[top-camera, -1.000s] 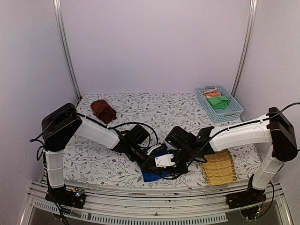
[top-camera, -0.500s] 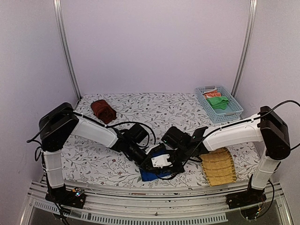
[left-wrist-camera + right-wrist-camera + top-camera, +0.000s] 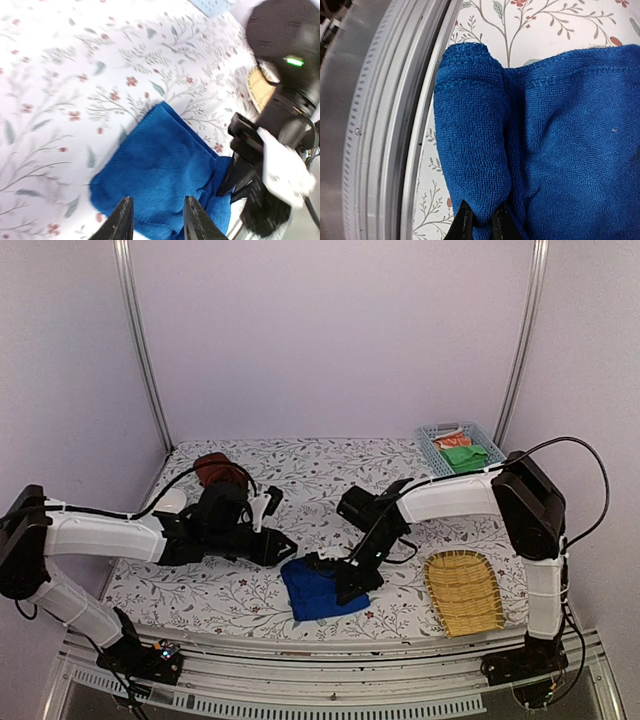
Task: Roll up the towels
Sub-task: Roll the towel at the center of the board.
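Note:
A blue towel lies flat near the table's front edge, with its right edge folded over. It also shows in the left wrist view and the right wrist view. My right gripper is shut on that folded edge, its fingertips pinching the fold. My left gripper is open and empty just left of the towel; its fingertips hover by the towel's far left corner. A rolled red-brown towel lies at the back left.
A blue basket at the back right holds a green towel and a red one. A yellow wicker tray lies at the front right. The metal rail of the table's front edge runs close by the towel.
My left arm has drawn back to the left, off the blue towel, and its gripper is open. My right gripper has closed on the towel's fold. The towel lies more spread out.

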